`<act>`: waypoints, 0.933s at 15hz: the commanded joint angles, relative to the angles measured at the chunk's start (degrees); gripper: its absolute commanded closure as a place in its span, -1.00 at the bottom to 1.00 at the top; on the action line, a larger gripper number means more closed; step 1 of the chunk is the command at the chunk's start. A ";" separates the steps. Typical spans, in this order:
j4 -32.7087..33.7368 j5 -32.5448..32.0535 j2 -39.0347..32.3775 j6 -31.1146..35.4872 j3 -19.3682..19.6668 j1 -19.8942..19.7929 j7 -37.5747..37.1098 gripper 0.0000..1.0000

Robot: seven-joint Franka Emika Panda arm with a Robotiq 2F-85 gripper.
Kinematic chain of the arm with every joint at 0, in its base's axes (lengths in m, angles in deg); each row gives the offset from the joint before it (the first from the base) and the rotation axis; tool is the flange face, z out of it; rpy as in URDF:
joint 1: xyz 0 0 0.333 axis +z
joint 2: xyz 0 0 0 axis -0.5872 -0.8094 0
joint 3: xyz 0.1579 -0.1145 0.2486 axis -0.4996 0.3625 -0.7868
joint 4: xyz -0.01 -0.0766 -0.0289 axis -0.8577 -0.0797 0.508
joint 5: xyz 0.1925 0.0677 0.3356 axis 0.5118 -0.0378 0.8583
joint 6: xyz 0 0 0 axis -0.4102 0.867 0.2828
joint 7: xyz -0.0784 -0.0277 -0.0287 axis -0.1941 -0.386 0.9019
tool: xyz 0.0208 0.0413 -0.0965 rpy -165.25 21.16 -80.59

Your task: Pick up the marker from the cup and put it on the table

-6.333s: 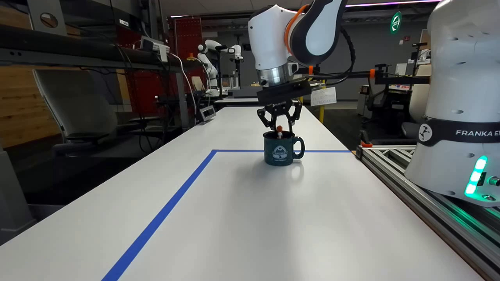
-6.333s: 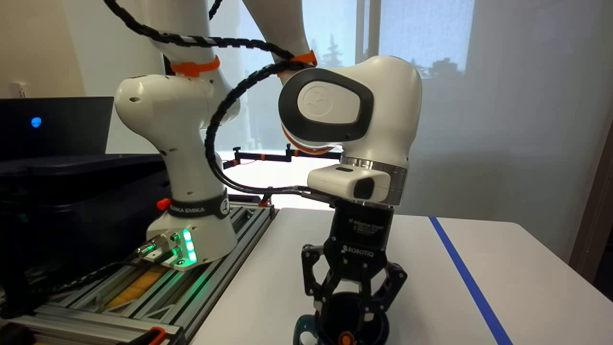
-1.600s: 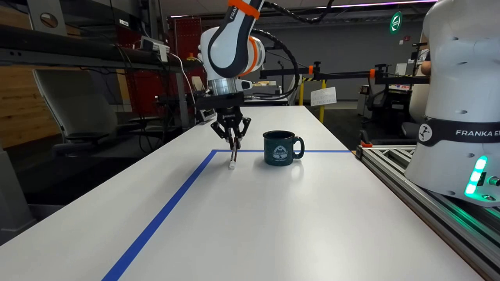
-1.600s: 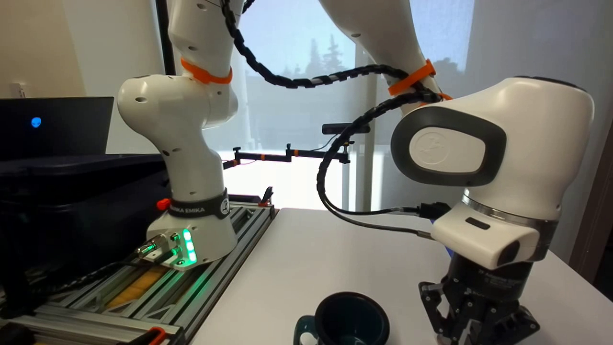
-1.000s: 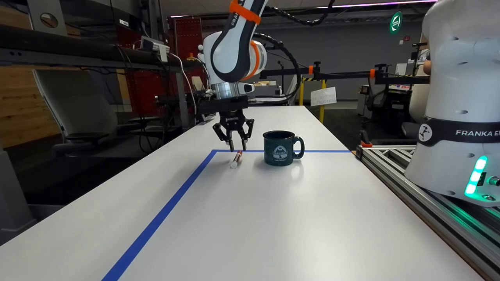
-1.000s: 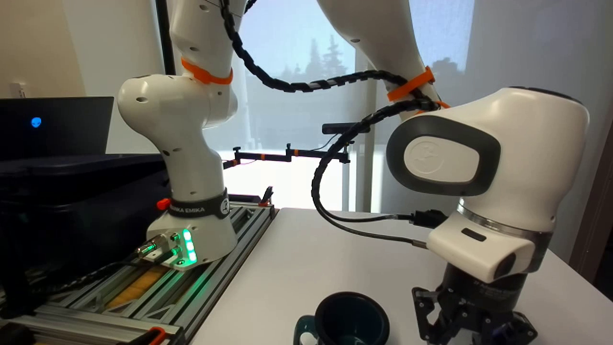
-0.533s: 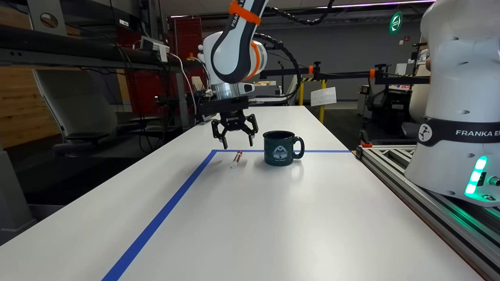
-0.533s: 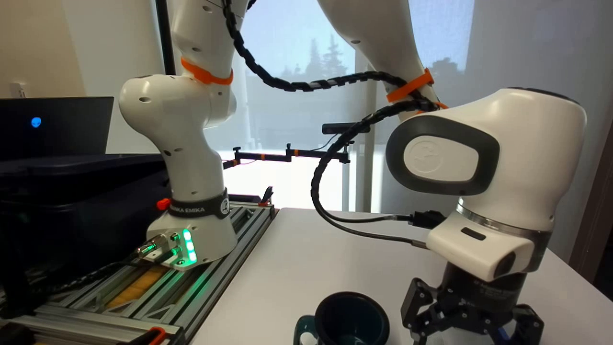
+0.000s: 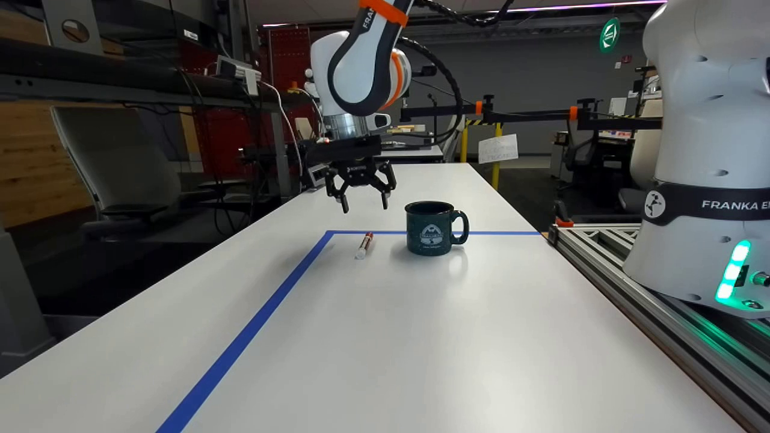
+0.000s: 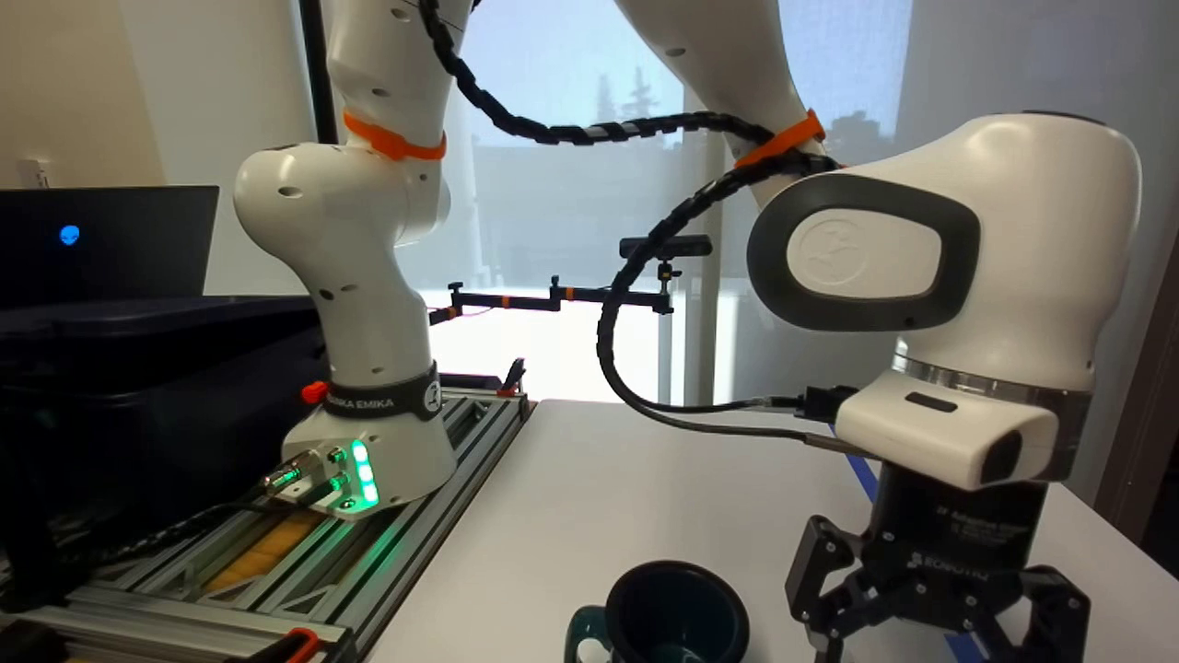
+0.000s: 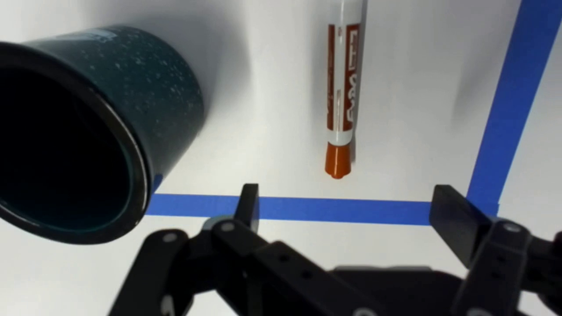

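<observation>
On the white table (image 9: pixel 433 355) lies the marker (image 9: pixel 364 246), flat, with a white barrel, brown-red label and orange-red cap. The wrist view shows the marker (image 11: pixel 339 79) apart from the cup (image 11: pixel 162 83). The dark teal cup (image 9: pixel 428 231) stands upright, its handle to the side in both exterior views. Its interior is dark in the wrist view, while an exterior view shows no marker inside the cup (image 10: pixel 677 612). My gripper (image 9: pixel 365 208) hovers above the table beyond the marker's cap end, jaws wide apart. Nothing is between the fingers (image 11: pixel 456 219) of the gripper (image 11: pixel 347 188).
Blue tape (image 9: pixel 258 319) marks lines on the tabletop, with a corner near the marker. The robot base (image 9: pixel 710 240) stands on a railed metal bench (image 10: pixel 414 543) along one table side. A dark shelf frame (image 9: pixel 120 78) and chair (image 9: pixel 120 162) are off the opposite side.
The marker came out of the cup in my gripper and was set down beside it. The fingers then spread, the marker dropped flat, and the gripper has since risen. The cup has not moved.
</observation>
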 commanded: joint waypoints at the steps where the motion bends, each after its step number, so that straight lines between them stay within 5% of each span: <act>1: -2.71 -3.69 5.54 -2.88 1.34 1.08 -1.59 -1.00; 8: -4.17 -5.38 13.19 -10.61 -0.92 -1.38 1.54 -1.00; 9: -1.79 -4.75 9.03 -8.59 -1.51 -1.82 0.23 -1.00; 14: -2.68 -4.84 11.27 -9.91 -2.09 -2.55 0.85 -1.00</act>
